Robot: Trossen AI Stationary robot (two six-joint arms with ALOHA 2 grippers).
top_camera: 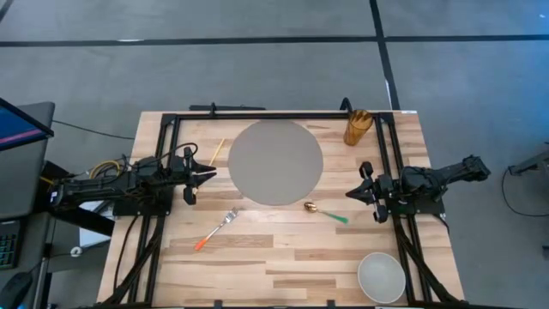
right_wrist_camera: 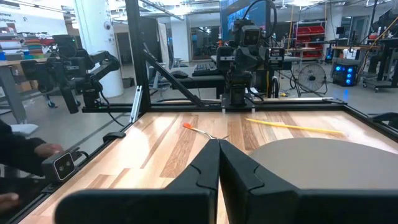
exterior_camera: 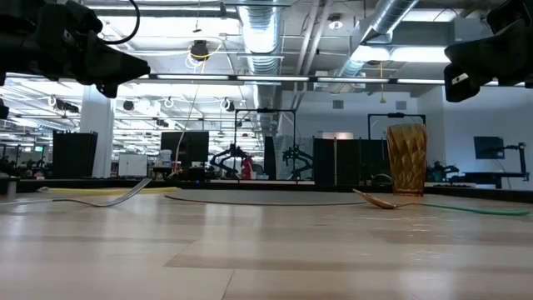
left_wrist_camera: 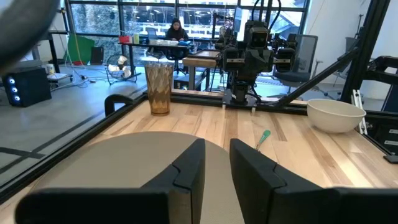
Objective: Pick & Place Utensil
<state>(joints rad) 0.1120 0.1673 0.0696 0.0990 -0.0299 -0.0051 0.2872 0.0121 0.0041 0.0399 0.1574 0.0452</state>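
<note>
Both arms hang above the counter (top_camera: pixel 283 249) with nothing gripped: the left hand (top_camera: pixel 206 175) sits at the left edge of the round grey mat (top_camera: pixel 275 161), fingers a narrow gap apart, and the right hand (top_camera: pixel 353 194) sits at the mat's right edge, fingers pressed together and empty. No pick has begun. The utensils lie flat on the wood: a fork with an orange handle (top_camera: pixel 216 230) near the left arm, a gold spoon with a green handle (top_camera: pixel 324 211) just beside the right hand, and a yellow stick (top_camera: pixel 216 152) left of the mat. To do the step well, whichever hand goes should spread its fingers first, descend square across the thin handle rather than the head, and close low against the wood. The task does not say which utensil or where it goes; the amber cup (top_camera: pixel 357 127) and white bowl (top_camera: pixel 381 276) are both candidates. The cup's contents cannot be made out from above.
</note>
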